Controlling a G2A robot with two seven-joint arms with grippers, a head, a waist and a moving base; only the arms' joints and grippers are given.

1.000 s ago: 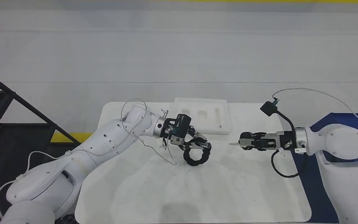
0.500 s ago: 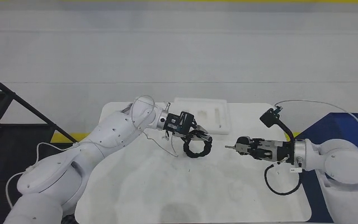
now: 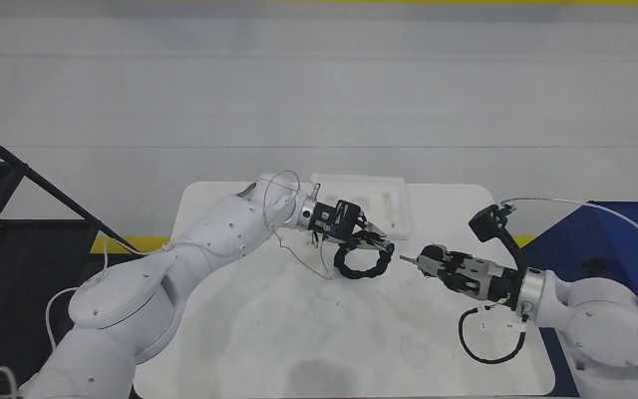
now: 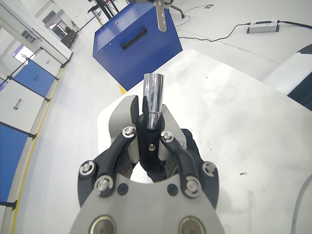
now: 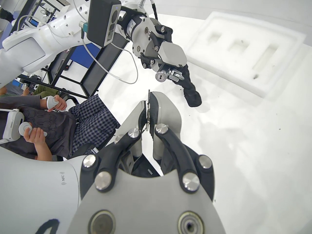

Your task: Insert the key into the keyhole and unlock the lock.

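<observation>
The lock is a chrome cylinder (image 4: 153,98) with a black cable loop (image 3: 364,261), held just above the table's middle. My left gripper (image 3: 351,225) is shut on the lock's black body, and its fingers (image 4: 170,120) flank the cylinder. The keyhole face (image 5: 160,76) points toward my right gripper (image 5: 148,107), which is shut on the silver key (image 4: 160,18). The key blade (image 3: 407,259) points at the lock with a short gap between them. From the right wrist the key (image 5: 147,103) shows edge-on.
A white foam tray (image 3: 361,204) with recesses lies at the table's back edge, just behind the lock. A blue cabinet (image 4: 136,47) stands past the table's right side. Bare white tabletop (image 3: 299,339) stretches in front of both grippers.
My left gripper has carried the lock to the right and slightly back. The right gripper has dropped a little and tilted, keeping the key aimed at the lock. The gap has narrowed.
</observation>
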